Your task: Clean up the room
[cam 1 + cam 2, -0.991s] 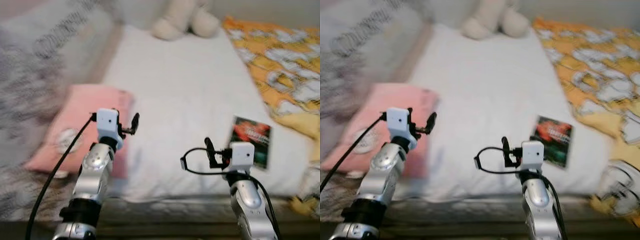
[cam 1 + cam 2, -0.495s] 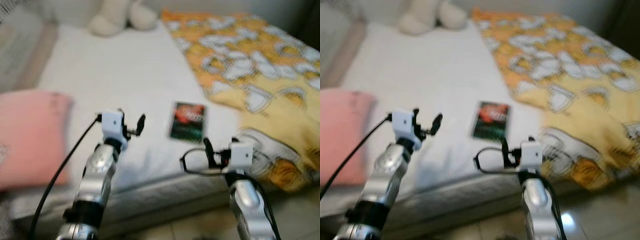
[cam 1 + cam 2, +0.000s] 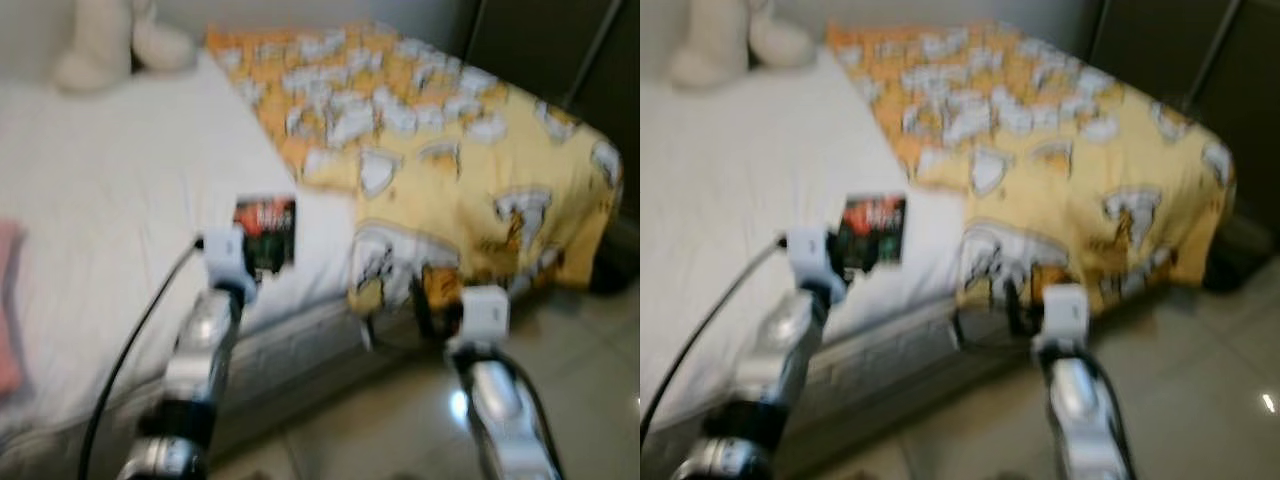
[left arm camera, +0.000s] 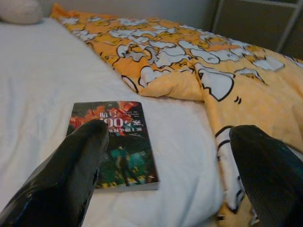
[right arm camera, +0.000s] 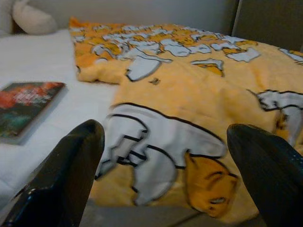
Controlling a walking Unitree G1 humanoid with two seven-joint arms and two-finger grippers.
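At the far left edge of the left eye view a pink pillow (image 3: 6, 300) is peeking in, and a cream plush toy (image 3: 110, 40) is sitting at the upper left on the white bed (image 3: 90, 200). Left of centre, the left gripper (image 3: 262, 262) is hovering over the book (image 3: 266, 232), fingers spread and empty. Across the upper right the yellow blanket (image 3: 450, 160) is drooping over the bed's edge. At the lower right, the right gripper (image 3: 425, 305) is hanging splayed and empty above the tiled floor (image 3: 590, 400). The blur is suggesting camera motion, so reaching now is risking a misjudged grasp that nudges the flat book away.
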